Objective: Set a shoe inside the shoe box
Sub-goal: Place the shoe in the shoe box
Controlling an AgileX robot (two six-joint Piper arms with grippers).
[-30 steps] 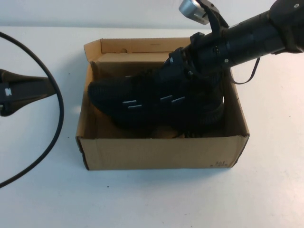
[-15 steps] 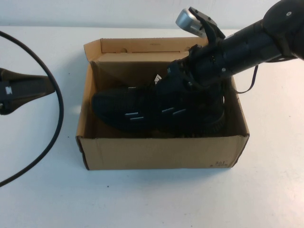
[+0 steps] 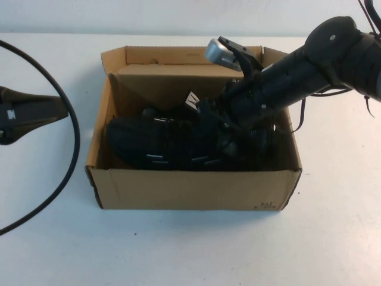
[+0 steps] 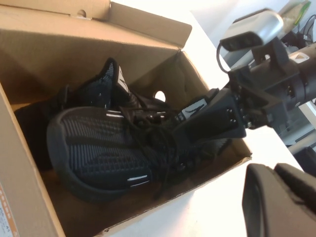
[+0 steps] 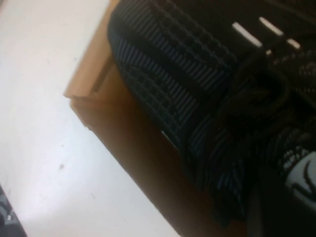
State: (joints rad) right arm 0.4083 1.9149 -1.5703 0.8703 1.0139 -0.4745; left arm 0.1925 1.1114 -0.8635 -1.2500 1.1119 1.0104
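The shoe (image 3: 156,140) is a black knit sneaker with short white dashes on its side. It lies low inside the open brown shoe box (image 3: 190,189), toe toward the box's left end. My right gripper (image 3: 225,136) reaches down into the box from the right and is shut on the shoe at its collar. In the left wrist view the shoe's toe (image 4: 96,150) faces the camera inside the shoe box (image 4: 59,49), with the right gripper (image 4: 200,126) at the laces. My left gripper (image 3: 59,111) hovers left of the box, shut and holding nothing (image 4: 271,172).
A second black shoe with a white tongue label (image 4: 109,85) lies behind the held one, against the box's back wall. The flap lid (image 3: 178,56) stands up at the back. A black cable (image 3: 74,137) loops over the table at left. Bare white table lies in front of the box.
The right arm has moved down a little, lowering the shoe slightly deeper inside the box. The box has slid a little to the left. The left arm is unmoved.
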